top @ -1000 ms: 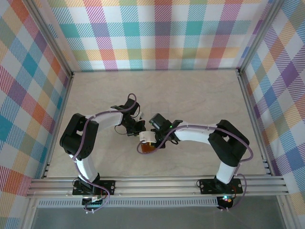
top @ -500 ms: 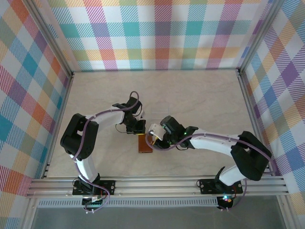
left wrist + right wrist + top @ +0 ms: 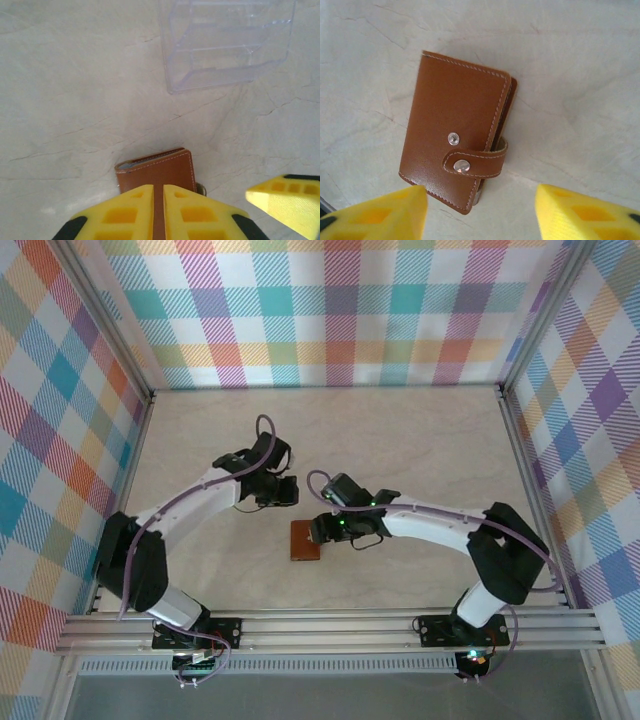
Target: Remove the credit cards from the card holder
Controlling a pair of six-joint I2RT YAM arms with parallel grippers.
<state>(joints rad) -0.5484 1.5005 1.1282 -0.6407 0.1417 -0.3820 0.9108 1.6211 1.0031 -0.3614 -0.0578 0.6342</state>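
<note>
two arms bend inward. my left gripper, nearly closed and empty, hovers at 12 o'clock of the unsnapped card holder; my right gripper gapes empty, just above it.

I have my left gripper reaching in from the left, fingers almost together with a thin slit between; my right gripper points left, jaws spread wide

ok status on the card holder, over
Left gripper nearly shut, empty. Right gripper open over card holder. Holder flat, snap unfastened. Way clear, clear tray apart.
</note>
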